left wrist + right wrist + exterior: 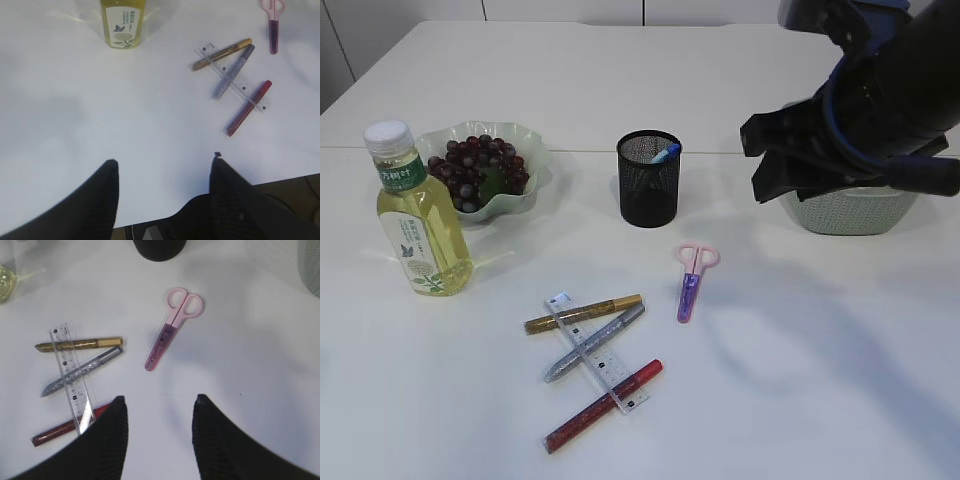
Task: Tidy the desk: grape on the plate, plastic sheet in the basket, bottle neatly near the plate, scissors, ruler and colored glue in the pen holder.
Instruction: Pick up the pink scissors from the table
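Exterior view: a bottle [415, 213] of yellow drink with a green label, writing unreadable, stands beside the plate [535, 150] of grapes [477, 170].

Left wrist view: the left gripper [164, 170] hangs empty, jaws apart, over bare bench [100, 110].

Right wrist view: the right gripper [159, 402], jaws apart, empty, hovers near pink-handled scissors [172, 325] and a clear ruler [72, 375] crossing three glitter glue pens [80, 371].

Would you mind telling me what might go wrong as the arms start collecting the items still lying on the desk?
The clear plastic ruler lies across the gold glue pen, silver glue pen and red glue pen; lifting one could drag the others. The black mesh pen holder looks light and may tip. The pink-handled scissors lie flat, so fingers might slip.
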You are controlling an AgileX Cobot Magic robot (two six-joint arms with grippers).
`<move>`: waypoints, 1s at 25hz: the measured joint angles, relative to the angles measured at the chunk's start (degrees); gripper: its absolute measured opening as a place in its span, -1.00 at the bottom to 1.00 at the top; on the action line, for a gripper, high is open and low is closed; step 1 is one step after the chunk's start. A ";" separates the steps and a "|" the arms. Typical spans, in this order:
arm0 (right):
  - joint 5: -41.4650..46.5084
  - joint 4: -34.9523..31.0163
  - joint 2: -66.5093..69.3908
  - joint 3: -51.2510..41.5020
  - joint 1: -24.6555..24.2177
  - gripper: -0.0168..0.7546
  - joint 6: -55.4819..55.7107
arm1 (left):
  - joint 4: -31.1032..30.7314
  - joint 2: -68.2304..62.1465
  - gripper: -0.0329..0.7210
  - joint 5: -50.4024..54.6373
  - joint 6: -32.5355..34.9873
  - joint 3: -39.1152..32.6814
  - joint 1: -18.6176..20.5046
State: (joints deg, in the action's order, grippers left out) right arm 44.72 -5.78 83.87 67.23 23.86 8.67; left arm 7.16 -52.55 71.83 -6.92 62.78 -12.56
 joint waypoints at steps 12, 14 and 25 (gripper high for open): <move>6.35 -1.71 5.04 1.21 0.00 -0.05 4.43 | 0.00 0.00 0.21 0.00 0.00 0.00 0.00; 10.40 -1.71 7.22 3.33 0.00 -0.05 4.66 | 0.00 0.00 0.20 0.00 0.00 0.00 0.00; 11.10 -3.43 10.93 9.01 0.00 -0.05 4.77 | 0.00 0.00 0.20 0.00 0.00 0.00 0.00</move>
State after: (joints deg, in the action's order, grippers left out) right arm 55.82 -9.20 94.80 76.24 23.86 13.44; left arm 7.16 -52.55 71.83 -6.92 62.78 -12.56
